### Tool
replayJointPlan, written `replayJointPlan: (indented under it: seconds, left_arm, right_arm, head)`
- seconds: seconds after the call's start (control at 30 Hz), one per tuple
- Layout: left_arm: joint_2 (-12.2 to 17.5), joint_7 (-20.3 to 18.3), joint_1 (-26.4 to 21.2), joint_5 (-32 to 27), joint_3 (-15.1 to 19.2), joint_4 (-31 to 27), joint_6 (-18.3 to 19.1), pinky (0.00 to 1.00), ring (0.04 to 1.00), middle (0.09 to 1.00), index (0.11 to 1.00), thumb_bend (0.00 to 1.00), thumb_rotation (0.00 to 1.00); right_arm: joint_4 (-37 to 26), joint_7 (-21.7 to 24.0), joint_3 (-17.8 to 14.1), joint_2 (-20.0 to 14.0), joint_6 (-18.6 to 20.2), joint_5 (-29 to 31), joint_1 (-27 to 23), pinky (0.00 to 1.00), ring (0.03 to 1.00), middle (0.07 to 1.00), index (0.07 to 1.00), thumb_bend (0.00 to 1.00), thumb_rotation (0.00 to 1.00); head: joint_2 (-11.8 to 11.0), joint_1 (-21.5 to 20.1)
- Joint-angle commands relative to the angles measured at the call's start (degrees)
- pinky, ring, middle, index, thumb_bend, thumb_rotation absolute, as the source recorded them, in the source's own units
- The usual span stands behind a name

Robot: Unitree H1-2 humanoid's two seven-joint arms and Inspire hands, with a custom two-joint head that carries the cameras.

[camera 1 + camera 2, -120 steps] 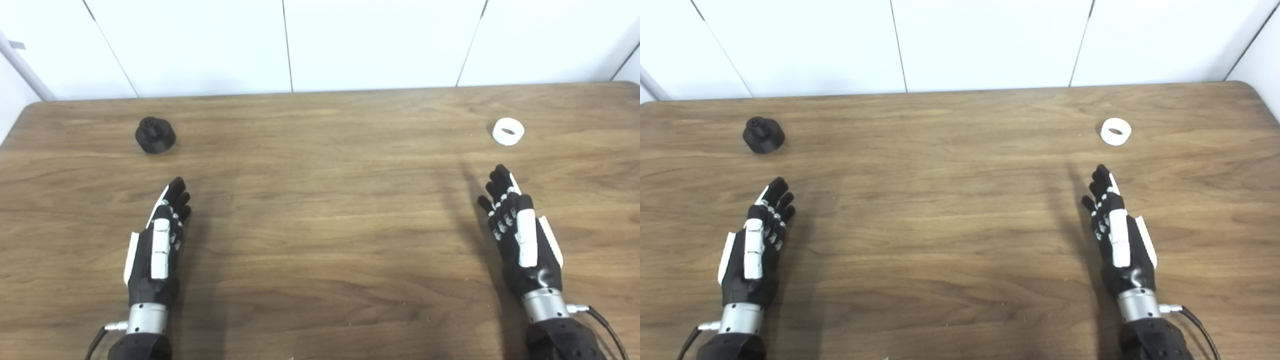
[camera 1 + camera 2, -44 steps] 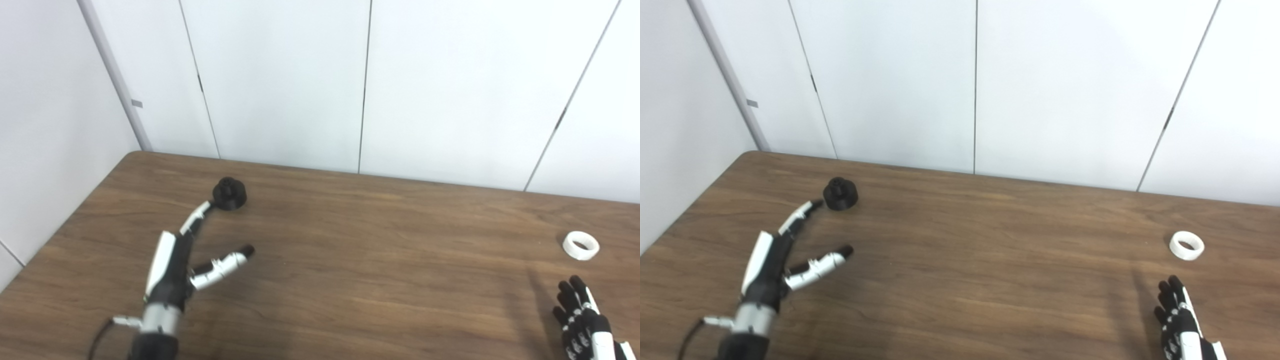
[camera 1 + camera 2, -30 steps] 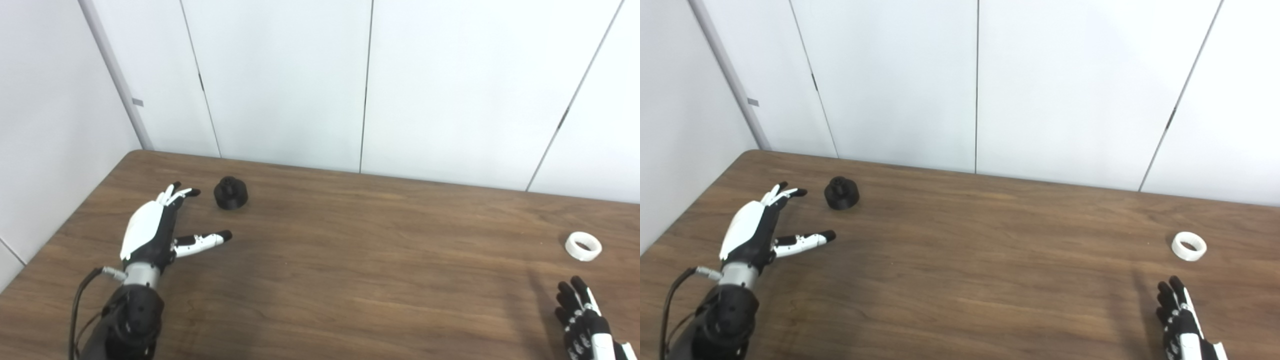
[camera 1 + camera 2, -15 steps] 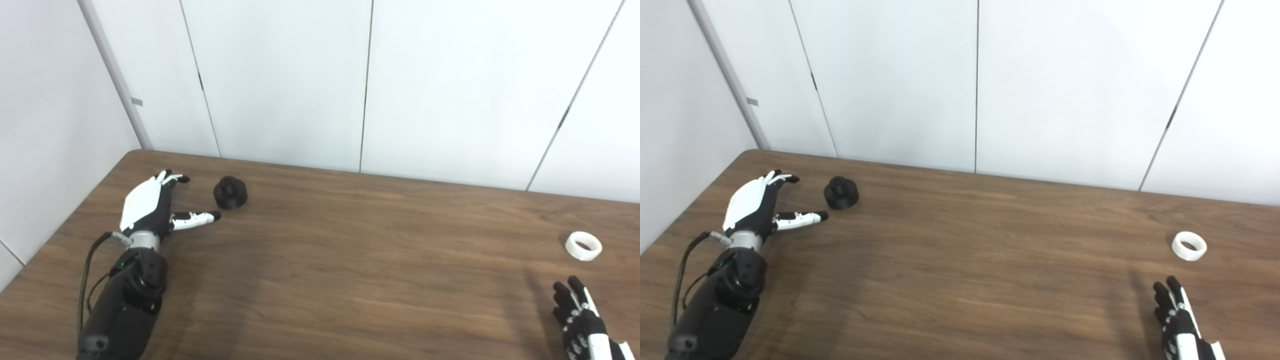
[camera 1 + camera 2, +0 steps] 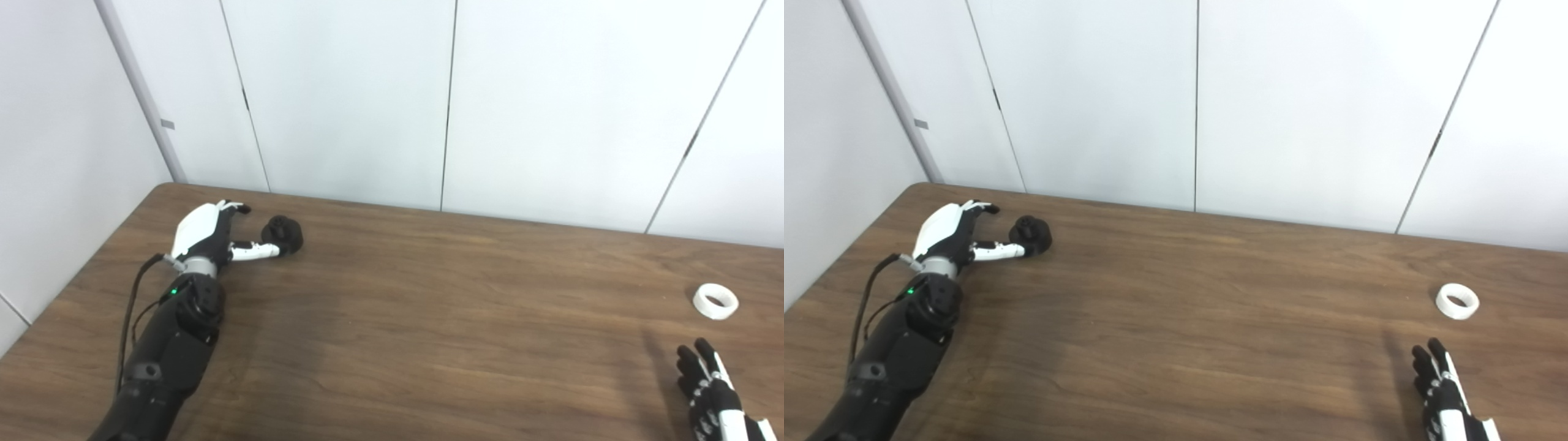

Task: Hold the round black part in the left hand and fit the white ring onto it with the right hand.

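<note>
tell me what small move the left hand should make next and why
Probably close the left hand around the round black part. Its thumb already reaches the part's near side while the fingers are spread beside it, so nothing is gripped yet. The white ring lies untouched on the table, near the waiting right hand.

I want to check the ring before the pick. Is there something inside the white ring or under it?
The hole of the ring looks empty, with nothing standing in it. The ring lies flat on the table. What is under its band is covered. The right hand is apart from it.

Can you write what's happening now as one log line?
left hand open, reaching black part | right hand open, waiting | white ring on table
</note>
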Motion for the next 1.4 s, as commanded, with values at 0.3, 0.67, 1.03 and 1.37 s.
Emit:
replayJointPlan:
  seconds: [0.3, 0.67, 1.03, 1.37]
  left_arm:
    - [2.1, -1.0, -3.1, -1.9, -2.0, 0.7, -1.1, 1.0, 1.0, 0.959, 0.826, 1.0, 0.38]
    - [2.5, -0.4, -5.8, -1.7, -4.6, 4.6, -1.4, 1.0, 1.0, 0.957, 0.823, 1.0, 0.36]
    - [1.6, -0.1, -7.9, -2.8, -4.9, 7.1, -1.0, 1.0, 1.0, 0.961, 0.828, 0.97, 0.35]
    - [1.4, -0.5, -8.9, -3.7, -5.2, 7.9, -0.9, 1.0, 1.0, 0.957, 0.817, 0.98, 0.37]
  right_arm:
    - [2.5, 0.0, 0.2, 1.0, -0.4, 0.6, 2.6, 1.0, 0.974, 0.955, 0.998, 0.53, 1.0]
    - [2.2, 0.0, 0.2, 1.2, -0.3, 0.9, 2.9, 1.0, 0.979, 0.962, 1.0, 0.53, 1.0]
    - [2.1, -0.5, 0.2, 1.6, -0.1, 0.2, 3.0, 1.0, 0.971, 0.959, 0.996, 0.56, 1.0]
    - [2.1, -0.5, 0.4, 1.8, -0.4, -0.3, 3.0, 1.0, 0.959, 0.958, 0.994, 0.55, 1.0]
  head:
    - [0.1, -0.2]
    - [0.1, -0.3]
    - [0.1, -0.7]
    - [0.2, -0.9]
